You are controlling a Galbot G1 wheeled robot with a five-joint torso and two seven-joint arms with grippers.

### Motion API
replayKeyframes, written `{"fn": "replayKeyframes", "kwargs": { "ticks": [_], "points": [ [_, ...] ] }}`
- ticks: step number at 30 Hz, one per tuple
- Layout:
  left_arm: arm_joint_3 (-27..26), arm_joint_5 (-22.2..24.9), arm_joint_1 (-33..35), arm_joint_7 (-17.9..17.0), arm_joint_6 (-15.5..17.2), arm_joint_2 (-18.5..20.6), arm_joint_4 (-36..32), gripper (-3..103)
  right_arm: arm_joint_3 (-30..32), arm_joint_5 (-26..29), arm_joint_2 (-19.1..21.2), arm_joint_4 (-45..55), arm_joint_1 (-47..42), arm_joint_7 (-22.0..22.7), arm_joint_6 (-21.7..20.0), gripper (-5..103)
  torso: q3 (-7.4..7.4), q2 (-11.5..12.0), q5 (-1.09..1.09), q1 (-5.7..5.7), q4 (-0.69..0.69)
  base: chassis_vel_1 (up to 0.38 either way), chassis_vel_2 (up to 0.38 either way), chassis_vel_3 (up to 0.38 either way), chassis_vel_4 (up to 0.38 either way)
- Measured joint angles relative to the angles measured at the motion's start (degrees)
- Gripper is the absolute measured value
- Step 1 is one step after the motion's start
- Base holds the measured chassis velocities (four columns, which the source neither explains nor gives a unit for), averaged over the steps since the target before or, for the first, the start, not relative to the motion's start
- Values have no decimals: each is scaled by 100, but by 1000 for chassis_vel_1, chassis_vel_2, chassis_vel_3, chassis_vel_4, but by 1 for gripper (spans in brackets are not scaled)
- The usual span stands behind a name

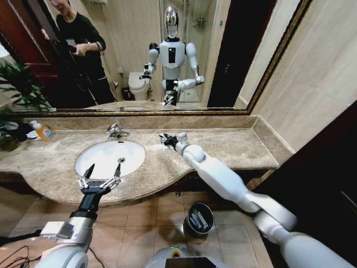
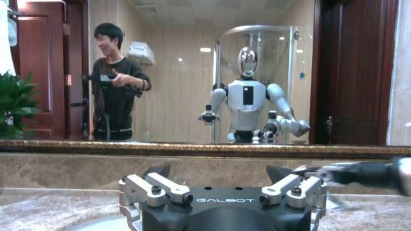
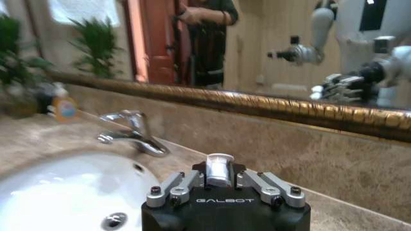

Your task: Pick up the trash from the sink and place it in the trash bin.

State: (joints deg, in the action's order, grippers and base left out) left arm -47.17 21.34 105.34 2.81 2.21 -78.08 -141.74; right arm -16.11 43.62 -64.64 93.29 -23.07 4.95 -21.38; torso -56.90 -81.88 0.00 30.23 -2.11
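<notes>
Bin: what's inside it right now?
The bin on the floor holds a few pale pieces of trash against its dark inside. Its bottom, beneath them, is hidden.

White arm shells, black gripper (image 2: 224, 192) marked GALBOT, silver links with black screws.

Head camera looks down at sink (image 1: 110, 157) — wrist cameras low, facing mirror (image 2: 192, 72).
</notes>
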Motion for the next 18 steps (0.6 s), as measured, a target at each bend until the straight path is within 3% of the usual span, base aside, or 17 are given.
{"fn": "replayKeyframes", "kwargs": {
  "ticks": [3,9,10,14,18],
  "points": [
    [-1,0,0,-1,0,0,0,100,365,405,509,716,-540,-354,53,21,0,0,1,0,0,0,0,0,0],
    [-1,0,1,-3,0,0,0,100,1132,547,1059,1479,-1371,-876,241,21,0,0,0,0,0,0,0,0,0],
    [0,0,0,-2,0,0,0,100,1495,548,1236,1759,-1745,-1024,290,21,0,0,2,-1,0,0,0,0,0],
    [-1,0,0,-2,0,-1,0,100,1997,520,1592,2275,-2548,-1069,420,21,1,-1,2,-1,3,0,0,0,0],
    [0,0,1,-1,0,0,0,100,2099,454,1770,2478,-2953,-948,594,21,1,0,2,-1,0,0,0,0,0]
  ]
}}
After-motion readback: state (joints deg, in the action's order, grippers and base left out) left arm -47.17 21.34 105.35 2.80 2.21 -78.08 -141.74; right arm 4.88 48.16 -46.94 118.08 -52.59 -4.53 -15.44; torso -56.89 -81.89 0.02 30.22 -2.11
